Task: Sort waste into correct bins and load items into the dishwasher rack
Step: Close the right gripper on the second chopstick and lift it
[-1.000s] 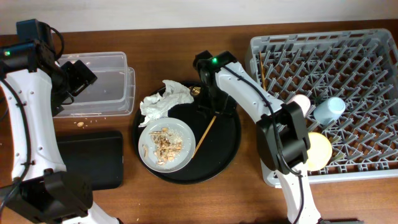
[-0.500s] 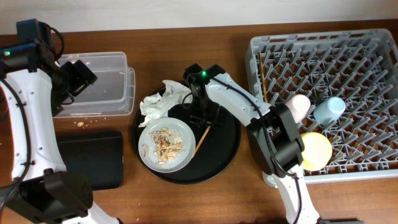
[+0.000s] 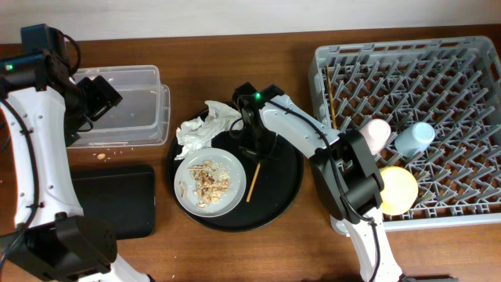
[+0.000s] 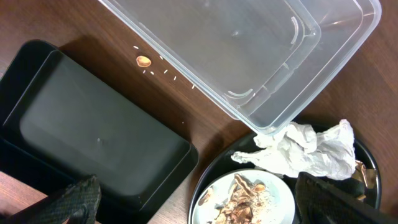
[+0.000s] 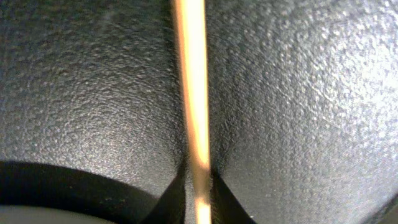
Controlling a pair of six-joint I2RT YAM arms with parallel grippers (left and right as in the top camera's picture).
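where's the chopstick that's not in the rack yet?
Overhead, centre: the chopstick lies on the round black tray, just right of the grey plate, its upper end pinched in the right claw.

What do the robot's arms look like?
The left arm and the right arm are both made of smooth white tube-shaped links joined by chunky black joints. Each has a small green light glowing near a joint, and a thin black cable loops off the left one. The left end effector and right end effector are black.
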